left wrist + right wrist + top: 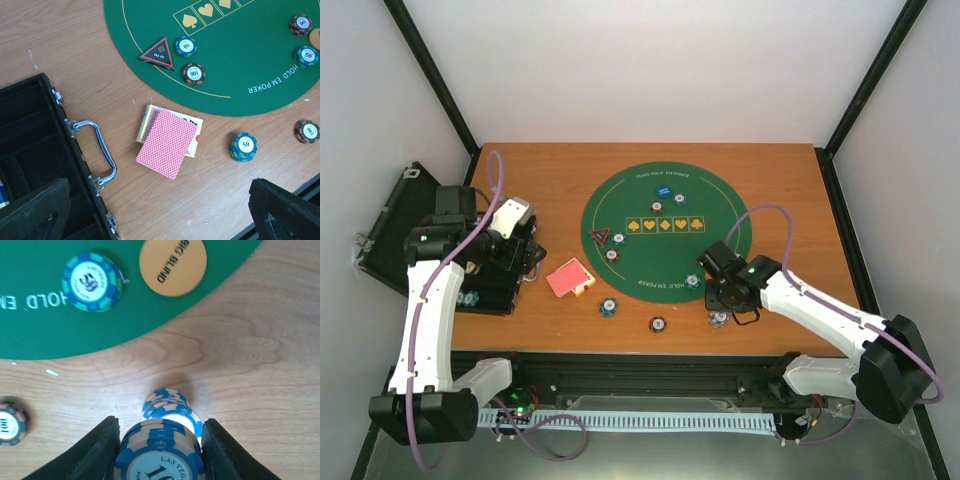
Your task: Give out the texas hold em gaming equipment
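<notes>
The poker chip stack [159,460] is sitting over the bare bench [260,340], just off the green mat [30,335]. My right claw [160,437] is pinching it from both sides, arm stretching low and forward. My left claw [160,215] is hanging spread wide above the cards [167,142].

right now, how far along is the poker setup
Done: triangle marker, Big Blind disc and several chips lie on the green mat. In hand: the right gripper holds a blue-and-peach chip stack above the wood beside the mat. Remaining: card deck, 50 chip stack and a 100 chip on bare wood; left gripper open, empty.
</notes>
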